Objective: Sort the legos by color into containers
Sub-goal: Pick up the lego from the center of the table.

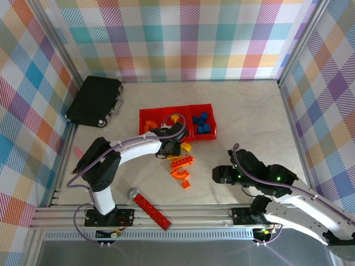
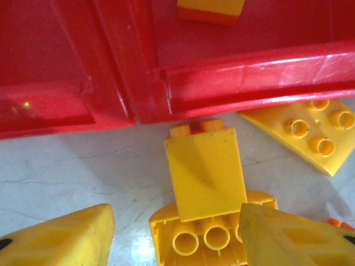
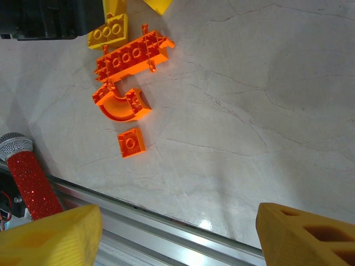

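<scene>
Two arms are bolted at the near edge, and a red bar [image 1: 151, 206] lies by the left base. The right gripper [image 3: 178, 213] hangs over bare table [image 3: 249, 111] just past the rail, jaws wide apart with nothing between them. Out to its left lie loose legos [image 1: 182, 169]: a small orange plate [image 3: 131, 142] nearest, an orange arch [image 3: 119, 105] behind it, then a long orange plate [image 3: 132, 55] just beside a yellow plate [image 3: 109, 30].

Farther on, the left gripper [image 2: 175, 209] sits low at the near wall of the bins [image 2: 249, 77], jaws open astride a yellow brick [image 2: 205, 172]. That brick sits over a second brick [image 2: 194, 241], also yellow, lying hollow side up. The left finger [image 2: 66, 238] stands clear of them and the right finger [image 2: 294, 238] is just beside.

The three joined bins hold orange pieces [image 1: 151, 127] in the left, yellow pieces [image 1: 176, 118] in the middle and blue pieces [image 1: 201, 123] in the right. A black case [image 1: 95, 100] lies far left, well apart.
</scene>
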You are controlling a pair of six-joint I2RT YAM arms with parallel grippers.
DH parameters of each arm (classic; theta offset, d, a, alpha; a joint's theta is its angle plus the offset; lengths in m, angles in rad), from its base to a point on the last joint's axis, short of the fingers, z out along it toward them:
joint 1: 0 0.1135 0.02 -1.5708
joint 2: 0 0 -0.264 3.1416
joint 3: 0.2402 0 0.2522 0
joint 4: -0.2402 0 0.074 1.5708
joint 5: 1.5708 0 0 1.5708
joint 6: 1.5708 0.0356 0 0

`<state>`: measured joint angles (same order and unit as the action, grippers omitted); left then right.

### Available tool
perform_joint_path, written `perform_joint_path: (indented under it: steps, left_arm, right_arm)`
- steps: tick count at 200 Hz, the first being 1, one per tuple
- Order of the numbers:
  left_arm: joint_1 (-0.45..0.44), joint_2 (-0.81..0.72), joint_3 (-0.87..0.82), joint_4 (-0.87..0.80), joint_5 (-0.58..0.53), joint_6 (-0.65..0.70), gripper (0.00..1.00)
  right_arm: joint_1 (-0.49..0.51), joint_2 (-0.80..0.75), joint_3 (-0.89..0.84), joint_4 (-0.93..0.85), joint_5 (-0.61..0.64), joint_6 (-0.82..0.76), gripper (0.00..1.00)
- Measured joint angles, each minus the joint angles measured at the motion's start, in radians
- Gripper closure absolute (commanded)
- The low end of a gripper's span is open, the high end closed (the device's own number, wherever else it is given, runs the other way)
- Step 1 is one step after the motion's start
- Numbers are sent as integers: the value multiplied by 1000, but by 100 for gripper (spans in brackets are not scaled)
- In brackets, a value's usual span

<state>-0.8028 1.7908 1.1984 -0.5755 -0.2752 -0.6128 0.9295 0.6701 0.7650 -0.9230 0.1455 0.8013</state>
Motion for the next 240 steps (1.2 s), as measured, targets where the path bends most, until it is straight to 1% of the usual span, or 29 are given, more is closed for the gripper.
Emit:
perform_joint_path:
  steps: [54,137,151,169,240]
  left_arm:
    - [-2,54,50,9,-16,0,42]
    - [-2,111,73,29,-39,-24,43]
    - [-2,114,76,32,-41,-27,45]
    - [-2,116,76,33,-42,-38,50]
    - [-2,127,76,32,-54,-58,58]
  right_arm:
    - [0,-5,0,-17,0,0,26]
    - [0,-21,0,-29,0,3,26]
    - [0,-22,0,-29,0,3,26]
    - [0,-22,0,-29,0,3,26]
    - [0,-26,0,-33,0,4,26]
